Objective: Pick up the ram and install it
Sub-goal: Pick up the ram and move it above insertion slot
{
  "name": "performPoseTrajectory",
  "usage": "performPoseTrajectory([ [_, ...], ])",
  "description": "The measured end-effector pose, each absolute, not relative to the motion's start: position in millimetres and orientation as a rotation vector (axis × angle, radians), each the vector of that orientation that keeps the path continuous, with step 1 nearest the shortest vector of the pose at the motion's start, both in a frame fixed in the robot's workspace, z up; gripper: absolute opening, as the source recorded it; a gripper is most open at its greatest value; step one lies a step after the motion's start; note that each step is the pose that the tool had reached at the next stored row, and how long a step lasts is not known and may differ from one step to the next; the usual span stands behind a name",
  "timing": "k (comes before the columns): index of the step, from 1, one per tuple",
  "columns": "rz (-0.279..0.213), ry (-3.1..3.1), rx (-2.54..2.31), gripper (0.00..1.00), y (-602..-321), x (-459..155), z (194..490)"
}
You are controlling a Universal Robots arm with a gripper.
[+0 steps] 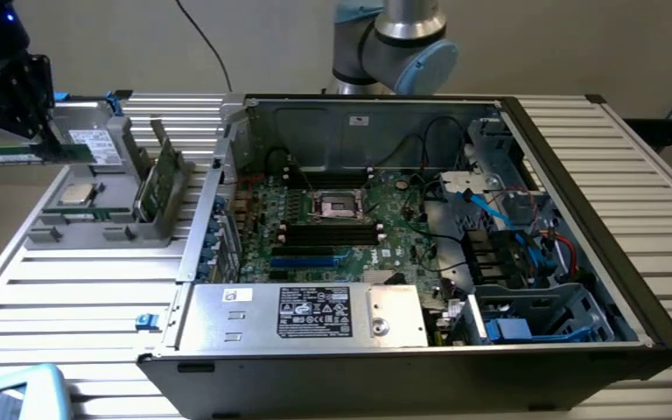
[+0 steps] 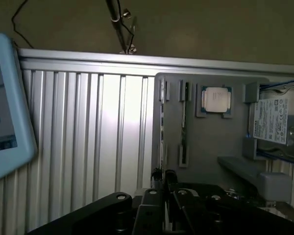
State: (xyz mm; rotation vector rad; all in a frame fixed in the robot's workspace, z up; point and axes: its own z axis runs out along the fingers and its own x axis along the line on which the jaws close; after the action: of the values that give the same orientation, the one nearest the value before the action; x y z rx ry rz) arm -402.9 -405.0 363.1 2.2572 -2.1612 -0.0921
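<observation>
Slatted aluminium table (image 1: pixel 640 175) is carrying the open PC case (image 1: pixel 371 131), with the motherboard (image 1: pixel 401 214) lying flat inside and a grey parts tray (image 1: pixel 102 232) sitting beside the case at the exterior view's left. Black memory slots (image 1: pixel 330 232) are sitting mid-board, well apart from the claw (image 1: pixel 46 140), which is hanging above the tray. Risks I'm seeing: the stick is overhanging a long way, so it may be pivoting or slipping in the grip on the way over. Any tilt and it's missing the slot or jamming on the latches. The case wall and cables are crowding the way in. A second stick (image 1: pixel 161 188) is standing in the tray nearby. Claw is pinching nearly closed on the ram (image 1: pixel 15 155), which is sticking out level from between the fingers, apparently gripped off-centre.
</observation>
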Motion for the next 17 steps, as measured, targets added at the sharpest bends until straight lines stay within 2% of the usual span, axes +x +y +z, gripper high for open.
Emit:
performPoseTrajectory([
  [11, -0.099, -2.159, 2.255, 0.14, -415, -364, 411],
  [17, -0.100, -2.158, 2.254, 0.14, -415, -336, 425],
])
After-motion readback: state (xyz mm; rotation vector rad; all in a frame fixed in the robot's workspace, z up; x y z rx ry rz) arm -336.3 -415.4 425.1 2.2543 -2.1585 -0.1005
